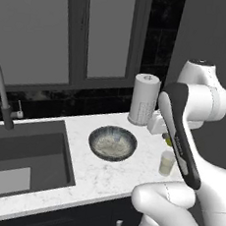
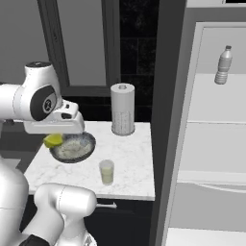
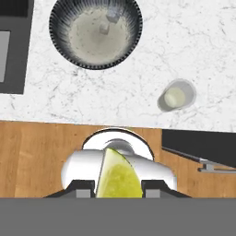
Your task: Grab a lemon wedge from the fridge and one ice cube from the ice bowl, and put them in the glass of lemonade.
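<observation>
Jaws closed on the lemon wedge [image 3: 118, 177], gripper [image 3: 119, 190] held high above the marble counter [image 3: 193, 41] for carrying toward the drop. Left to right below: ice bowl [image 3: 95, 31], glass of lemonade [image 3: 176, 96]. Right base view adds the open fridge [image 2: 211, 144], water bottle [image 2: 223, 66] shelved inside.

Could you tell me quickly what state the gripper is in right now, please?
Gripper: closed on the lemon wedge, held between its two fingertips above the counter's front edge.
</observation>
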Controlling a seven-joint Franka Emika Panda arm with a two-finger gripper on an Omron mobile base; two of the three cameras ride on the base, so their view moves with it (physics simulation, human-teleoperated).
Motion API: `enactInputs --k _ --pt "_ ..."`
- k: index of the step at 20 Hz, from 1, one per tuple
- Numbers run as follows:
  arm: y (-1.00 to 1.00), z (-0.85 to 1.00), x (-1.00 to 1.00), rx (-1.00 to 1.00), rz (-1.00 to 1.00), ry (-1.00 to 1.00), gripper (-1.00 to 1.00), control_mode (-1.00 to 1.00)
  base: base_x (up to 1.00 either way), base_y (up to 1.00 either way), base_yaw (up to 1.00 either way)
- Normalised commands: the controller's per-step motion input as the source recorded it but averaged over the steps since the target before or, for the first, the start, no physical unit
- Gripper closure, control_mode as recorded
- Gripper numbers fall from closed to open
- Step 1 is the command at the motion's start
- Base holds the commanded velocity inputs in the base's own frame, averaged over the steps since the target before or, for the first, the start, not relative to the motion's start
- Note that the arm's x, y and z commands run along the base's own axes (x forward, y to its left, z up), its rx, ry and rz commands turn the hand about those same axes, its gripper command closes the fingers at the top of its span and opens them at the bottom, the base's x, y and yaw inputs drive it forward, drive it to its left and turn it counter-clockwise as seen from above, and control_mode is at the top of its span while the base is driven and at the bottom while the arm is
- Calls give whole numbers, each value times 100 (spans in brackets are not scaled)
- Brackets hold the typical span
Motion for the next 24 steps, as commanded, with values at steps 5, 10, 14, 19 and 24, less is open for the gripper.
enactInputs --k 5,10,14,19,24 --pt "-59 -2 51 0 0 7 100 -100 0 0 0" --pt "-24 -51 45 0 0 -2 100 -100 0 0 0" --pt "0 -52 45 0 0 0 100 -100 0 0 0" --pt "-28 -19 31 0 4 1 100 -100 0 0 0" --pt "-18 -28 10 0 6 -2 100 -100 0 0 0"
